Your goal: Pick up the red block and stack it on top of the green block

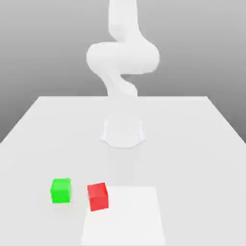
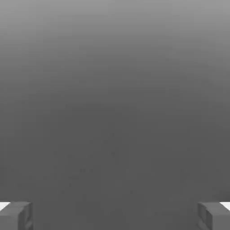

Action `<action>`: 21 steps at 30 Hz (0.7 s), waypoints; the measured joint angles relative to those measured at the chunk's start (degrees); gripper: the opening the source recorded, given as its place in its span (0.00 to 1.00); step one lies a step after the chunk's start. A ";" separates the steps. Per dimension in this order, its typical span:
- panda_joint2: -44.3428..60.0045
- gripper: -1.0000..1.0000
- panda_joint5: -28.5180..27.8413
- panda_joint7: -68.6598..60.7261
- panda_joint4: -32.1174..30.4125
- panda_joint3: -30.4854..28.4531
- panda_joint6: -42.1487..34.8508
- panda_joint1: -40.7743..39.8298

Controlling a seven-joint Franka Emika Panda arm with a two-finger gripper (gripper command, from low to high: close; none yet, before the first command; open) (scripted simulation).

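The gripper (image 2: 115, 215) sits wide open, holding nothing; the red block (image 1: 98, 196) rests just beside the green block (image 1: 61, 190), probably not touching.

Red block (image 1: 98, 196) — plain bright red, matte, no pattern. Green block (image 1: 61, 190) — plain bright green, same matte look. Table (image 1: 192, 144) pale grey-white, w/ a lighter white square patch (image 1: 129, 216) near the red one. Arm (image 1: 122, 57) all white. Fingertips (image 2: 15, 215) mid-grey. Backdrop: grey gradient.
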 joint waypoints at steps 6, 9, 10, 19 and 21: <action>12.30 0.50 4.20 -9.89 -7.21 -7.00 6.97 4.10; 18.31 0.50 5.85 -14.35 -10.67 -9.26 10.31 5.52; 20.29 0.50 6.26 -15.74 -11.83 -9.89 11.43 5.92; 36.45 0.50 3.81 -23.74 -22.38 -12.60 21.91 5.82; 39.30 0.50 -0.09 -23.15 -24.75 -13.20 24.29 4.48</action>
